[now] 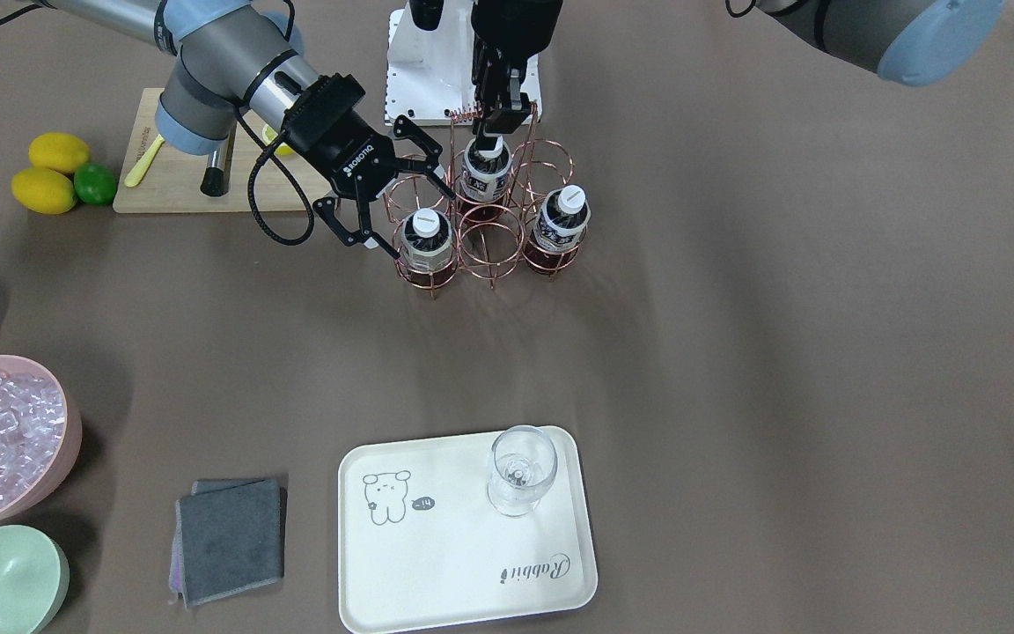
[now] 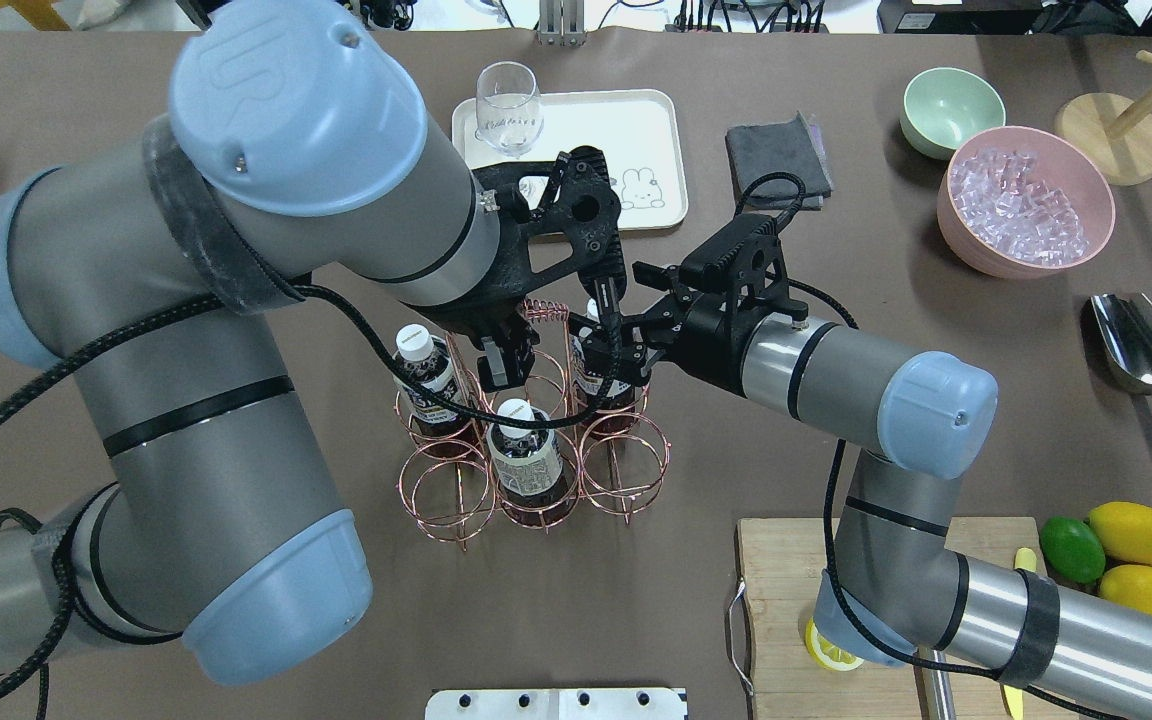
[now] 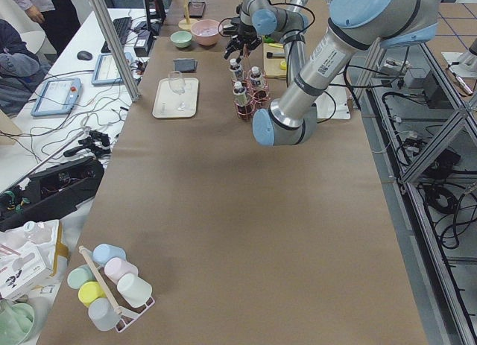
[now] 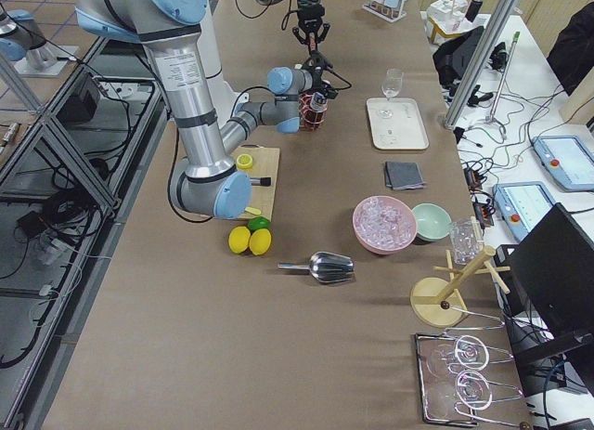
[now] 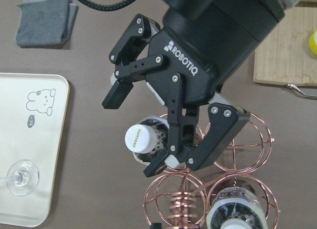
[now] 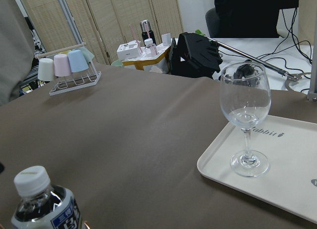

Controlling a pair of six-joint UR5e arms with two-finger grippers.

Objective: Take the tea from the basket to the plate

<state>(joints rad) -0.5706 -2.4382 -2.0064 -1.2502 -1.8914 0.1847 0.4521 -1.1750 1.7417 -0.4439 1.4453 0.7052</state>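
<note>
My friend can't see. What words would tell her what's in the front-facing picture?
A robot's right pincer is open around one tea bottle standing in a copper wire basket that holds three bottles, while its left pincer hangs over the back one. Nearer the camera sits a cream plate holding a glass with a little ice in it.

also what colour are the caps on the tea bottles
White; the caps show best in the exterior front-facing view.
</note>
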